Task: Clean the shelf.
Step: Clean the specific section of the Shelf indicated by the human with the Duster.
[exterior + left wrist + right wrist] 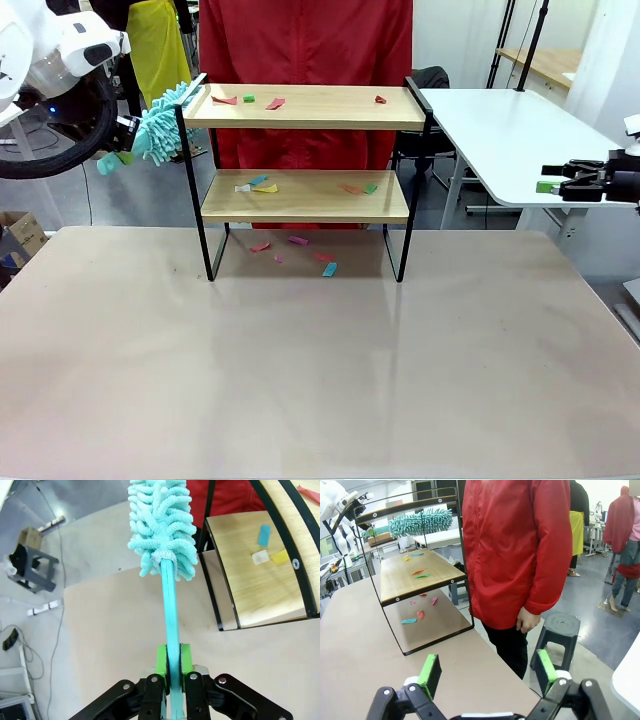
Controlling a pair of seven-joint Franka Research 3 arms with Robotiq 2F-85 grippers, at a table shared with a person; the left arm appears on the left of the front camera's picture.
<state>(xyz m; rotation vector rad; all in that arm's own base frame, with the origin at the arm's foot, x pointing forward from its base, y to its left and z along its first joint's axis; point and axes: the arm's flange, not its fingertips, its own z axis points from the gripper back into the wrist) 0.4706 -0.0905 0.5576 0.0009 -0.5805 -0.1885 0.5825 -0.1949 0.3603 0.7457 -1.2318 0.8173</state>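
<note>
Left gripper (pixel 173 661), raised beside the top board of the shelf (pixel 310 107), clamps a teal duster (pixel 162 525); right gripper (pixel 487 672) hangs open, well apart.

The black-framed two-tier wooden shelf (pixel 320 107) stands at the far edge of the beige table (pixel 300 380), open frontward between boards. A fluffy teal duster (pixel 160 128) crowds its upper left end; a red-jacketed person (pixel 300 45) blocks behind. The table's near half is free.
</note>
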